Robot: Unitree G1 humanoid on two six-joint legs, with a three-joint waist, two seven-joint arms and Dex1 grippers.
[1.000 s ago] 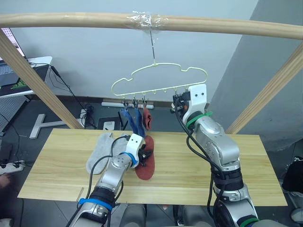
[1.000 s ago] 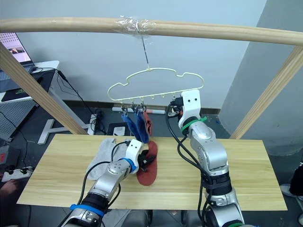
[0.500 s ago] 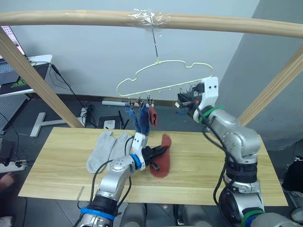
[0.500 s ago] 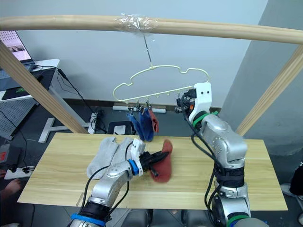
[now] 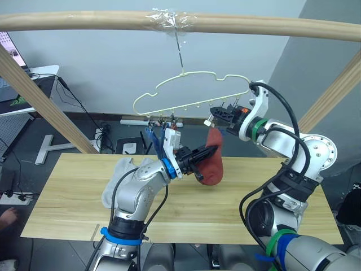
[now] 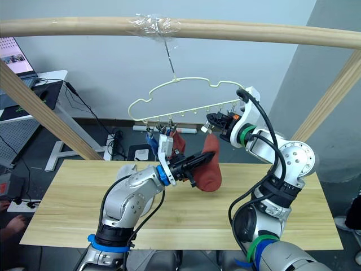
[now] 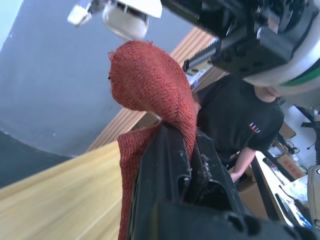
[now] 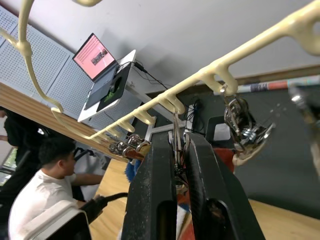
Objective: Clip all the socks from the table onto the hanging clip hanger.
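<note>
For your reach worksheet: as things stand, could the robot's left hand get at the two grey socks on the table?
Probably not straight away. The left hand is shut on a rust red sock, raised above the table. The grey socks lie under its arm, which hides part of them.

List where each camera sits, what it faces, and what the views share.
Head, both eyes: forward and down over the table, both arms and the clip hanger.
Left wrist: along the left gripper, shut on the red sock.
Right wrist: along the right gripper at a clip.
Shared: sock, hanger.
</note>
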